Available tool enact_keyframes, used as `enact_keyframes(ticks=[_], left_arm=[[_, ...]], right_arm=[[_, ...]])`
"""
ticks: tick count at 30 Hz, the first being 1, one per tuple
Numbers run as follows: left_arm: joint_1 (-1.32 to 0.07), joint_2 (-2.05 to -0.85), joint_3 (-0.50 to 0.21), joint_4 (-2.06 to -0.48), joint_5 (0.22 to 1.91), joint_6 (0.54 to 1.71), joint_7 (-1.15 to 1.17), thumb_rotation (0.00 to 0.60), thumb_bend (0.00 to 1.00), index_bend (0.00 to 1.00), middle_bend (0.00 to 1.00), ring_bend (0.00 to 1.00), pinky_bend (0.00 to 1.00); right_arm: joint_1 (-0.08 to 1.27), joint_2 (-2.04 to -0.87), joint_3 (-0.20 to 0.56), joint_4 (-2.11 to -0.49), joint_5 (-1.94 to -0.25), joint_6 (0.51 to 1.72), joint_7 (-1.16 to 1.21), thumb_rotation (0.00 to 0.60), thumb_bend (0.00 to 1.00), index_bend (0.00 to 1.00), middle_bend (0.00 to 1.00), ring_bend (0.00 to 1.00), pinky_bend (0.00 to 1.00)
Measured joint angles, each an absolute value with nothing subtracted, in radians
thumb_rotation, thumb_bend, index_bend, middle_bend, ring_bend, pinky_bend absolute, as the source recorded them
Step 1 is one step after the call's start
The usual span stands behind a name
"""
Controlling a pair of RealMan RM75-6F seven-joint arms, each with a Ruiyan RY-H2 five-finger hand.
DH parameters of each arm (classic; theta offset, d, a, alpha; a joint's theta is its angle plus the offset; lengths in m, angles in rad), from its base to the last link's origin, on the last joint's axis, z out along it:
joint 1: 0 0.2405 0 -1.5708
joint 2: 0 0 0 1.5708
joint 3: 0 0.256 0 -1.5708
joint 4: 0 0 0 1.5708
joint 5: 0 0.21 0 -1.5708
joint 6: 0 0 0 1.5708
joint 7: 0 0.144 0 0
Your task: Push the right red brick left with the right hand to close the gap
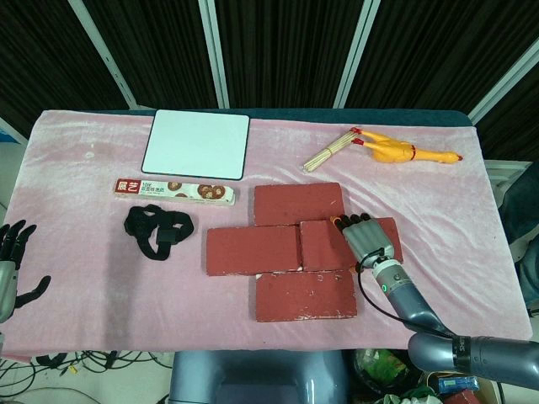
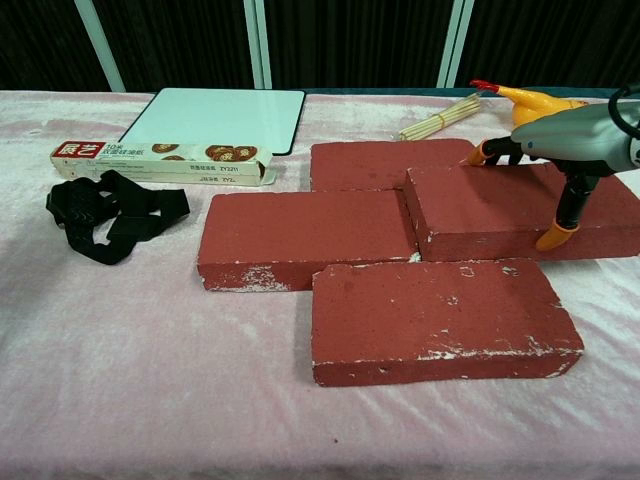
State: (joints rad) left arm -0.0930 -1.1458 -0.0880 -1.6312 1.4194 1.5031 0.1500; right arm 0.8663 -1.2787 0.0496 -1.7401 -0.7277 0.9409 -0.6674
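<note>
Several red bricks lie on the pink cloth. The right red brick (image 1: pixel 324 245) (image 2: pixel 480 210) now sits against the middle-left brick (image 1: pixel 253 249) (image 2: pixel 305 238), with only a thin seam between them. My right hand (image 1: pixel 364 237) (image 2: pixel 560 150) grips the right brick across its width, thumb at the front side and fingers at the back edge, orange fingertips (image 2: pixel 552 238) touching its surface. A rear brick (image 1: pixel 298 203) (image 2: pixel 385 162) and a front brick (image 1: pixel 305 295) (image 2: pixel 440 320) border the pair. My left hand (image 1: pixel 10 261) hangs at the far left edge of the table, fingers apart, holding nothing.
A black strap (image 1: pixel 157 229) and a long biscuit box (image 1: pixel 174 192) lie left of the bricks. A white board (image 1: pixel 197 143) sits at the back. A bundle of sticks (image 1: pixel 328 151) and a rubber chicken (image 1: pixel 404 152) lie at the back right.
</note>
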Motion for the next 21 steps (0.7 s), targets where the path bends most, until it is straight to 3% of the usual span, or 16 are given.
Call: enact_keyframes(ticks=[15, 21], left_arm=[[-0.093, -1.146, -0.089, -1.632, 1.418, 1.503, 0.149, 0.600, 0.24, 0.11, 0.06, 0.00, 0.00], [-0.094, -1.145, -0.089, -1.633, 1.418, 1.502, 0.149, 0.600, 0.24, 0.11, 0.06, 0.00, 0.00]], right_arm=[[0.880, -1.313, 0.052, -1.735, -0.698, 0.980, -0.696, 0.600, 0.26, 0.19, 0.30, 0.33, 0.16], [0.883, -1.315, 0.049, -1.738, -0.696, 0.979, -0.698, 0.600, 0.19, 0.14, 0.20, 0.28, 0.16]])
